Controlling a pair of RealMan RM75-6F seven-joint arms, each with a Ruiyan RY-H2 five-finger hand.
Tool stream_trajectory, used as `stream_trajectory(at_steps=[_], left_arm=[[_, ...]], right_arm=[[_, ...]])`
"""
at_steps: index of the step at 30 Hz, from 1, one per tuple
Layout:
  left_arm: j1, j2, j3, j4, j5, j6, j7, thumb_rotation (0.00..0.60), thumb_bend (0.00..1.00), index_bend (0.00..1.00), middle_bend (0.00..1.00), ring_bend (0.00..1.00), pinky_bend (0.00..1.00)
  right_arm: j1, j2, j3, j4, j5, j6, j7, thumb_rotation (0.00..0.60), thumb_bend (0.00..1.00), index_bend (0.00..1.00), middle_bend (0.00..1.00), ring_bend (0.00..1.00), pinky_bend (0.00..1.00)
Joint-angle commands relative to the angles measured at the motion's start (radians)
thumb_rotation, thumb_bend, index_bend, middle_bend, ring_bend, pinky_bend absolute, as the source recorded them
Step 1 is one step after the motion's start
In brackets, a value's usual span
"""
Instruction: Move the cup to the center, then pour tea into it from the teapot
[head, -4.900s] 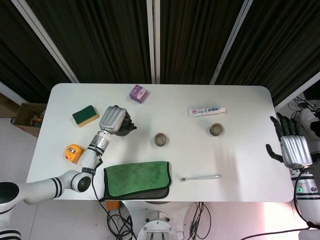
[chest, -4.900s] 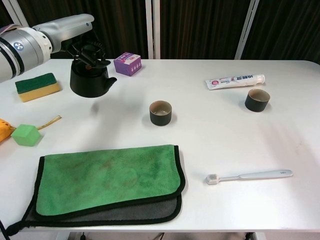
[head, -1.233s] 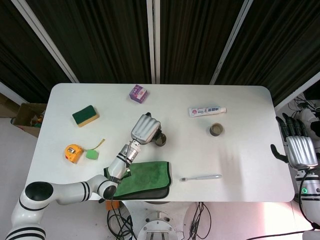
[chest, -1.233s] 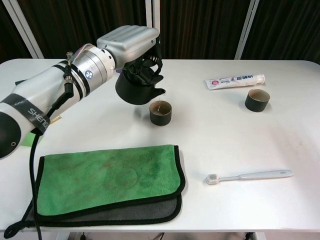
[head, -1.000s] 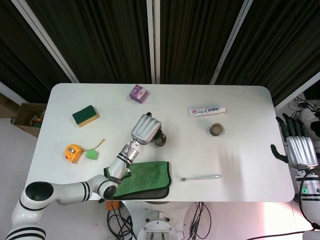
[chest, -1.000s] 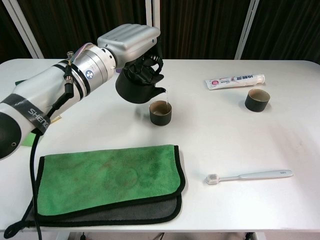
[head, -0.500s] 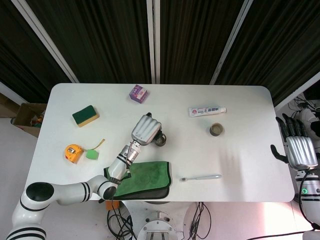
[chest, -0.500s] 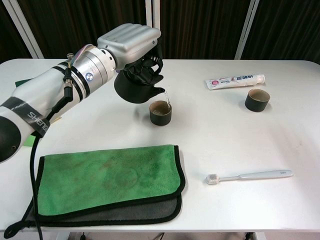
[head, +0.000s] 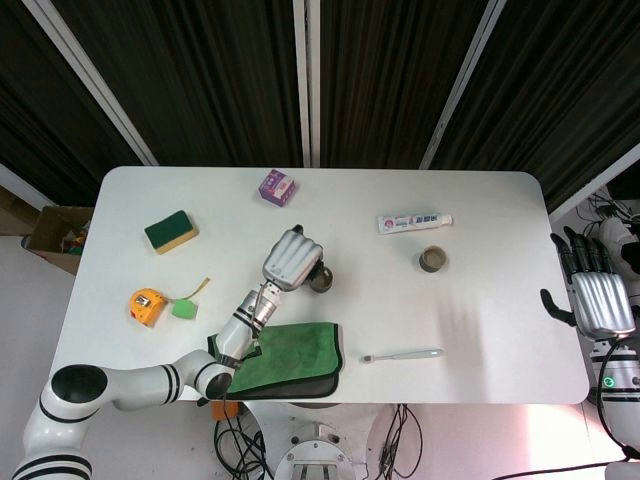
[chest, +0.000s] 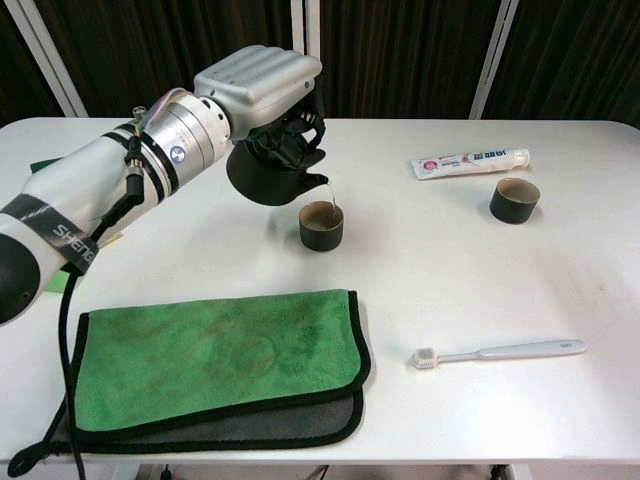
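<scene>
Left hand (chest: 262, 80): fingers wrapped over the black teapot (chest: 268, 172), holding it tilted in the air with the spout just above the rim of the cup (chest: 321, 225). A thin thread of liquid appears to run from spout to cup in the chest view. Cup: dark, upright, near the middle of the worktop (chest: 460, 290), just right of the teapot and touching nothing.

Right hand (head: 592, 296): off the worktop's right edge, holding nothing, fingers extended and slightly apart.

Step in hand, as judged: the cup already stands at the centre, and the pour is under way. Next move likely calls for holding the spout over the cup mouth, easing the tilt back before the cup brims, then levelling the pot and setting it down away from the cup.

Change from earlier frames: about five seconds ago the teapot was held upright near the sponge (head: 170, 231) at far left; it now sits tilted at the cup. Over the last second the pose has barely altered, the tilt only slightly deeper.

Other items: second dark cup (chest: 514, 200) at right, toothpaste tube (chest: 468, 161) behind it, toothbrush (chest: 500, 351) at front right, green cloth (chest: 215, 357) at front left, purple box (head: 277, 187), tape measure (head: 147, 306).
</scene>
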Motion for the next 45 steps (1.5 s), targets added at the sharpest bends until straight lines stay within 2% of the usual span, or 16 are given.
stream_trajectory(at_steps=[1,45], left_arm=[[0.0,0.001,0.001,0.001,0.003,0.001,0.002,0.6,0.34,1.0,1.0,1.0,0.46],[0.009,0.011,0.008,0.001,0.024,0.004,0.04,0.6,0.34,1.0,1.0,1.0,0.46]], right_arm=[[0.0,0.0,0.0,-0.002,-0.001,0.0,-0.001,0.6,0.33,0.0,0.0,0.0,0.0],[0.0,-0.002,-0.001,-0.002,-0.002,0.001,-0.001,0.6,0.33,0.0,0.0,0.0,0.0]])
